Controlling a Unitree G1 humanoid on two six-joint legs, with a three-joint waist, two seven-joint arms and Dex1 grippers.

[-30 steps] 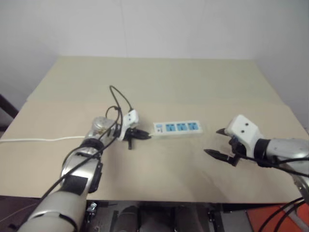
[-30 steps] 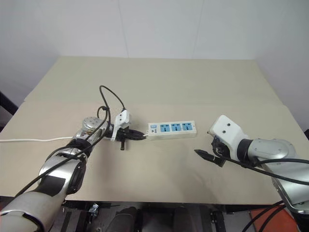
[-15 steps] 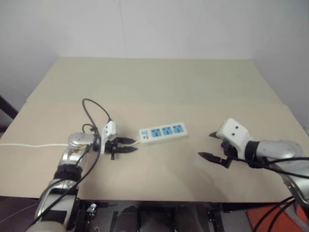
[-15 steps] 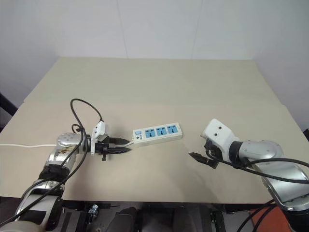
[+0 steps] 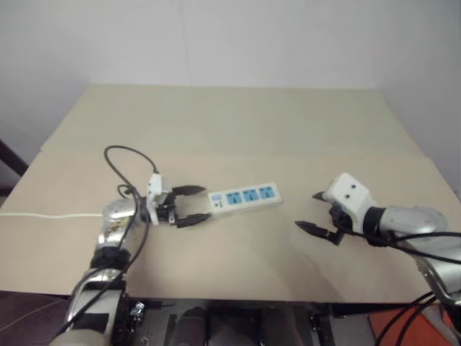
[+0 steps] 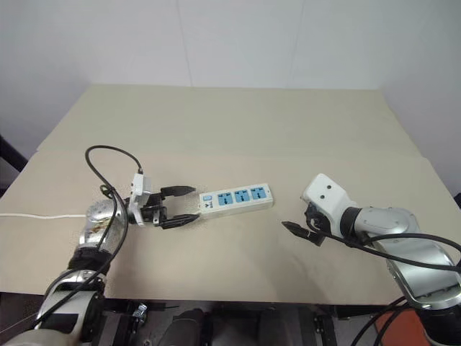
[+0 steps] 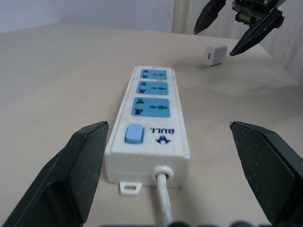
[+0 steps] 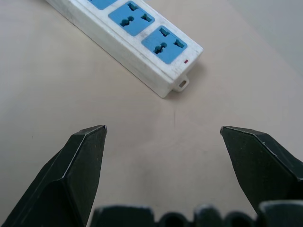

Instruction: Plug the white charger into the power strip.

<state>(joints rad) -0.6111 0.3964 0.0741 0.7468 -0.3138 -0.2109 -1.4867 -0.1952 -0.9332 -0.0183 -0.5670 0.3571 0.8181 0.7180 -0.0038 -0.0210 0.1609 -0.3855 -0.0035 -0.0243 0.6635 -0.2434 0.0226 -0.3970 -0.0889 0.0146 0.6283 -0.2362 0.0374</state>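
Past the far end of the power strip, in line with its length from the empty, spread left jaws, the white charger lies close by the empty, spread right jaws.

Power strip on table, between two open grippers

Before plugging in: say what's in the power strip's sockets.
Nothing: the power strip has three empty blue sockets. The charger lies apart, past its far end. The strip's underside is hidden.
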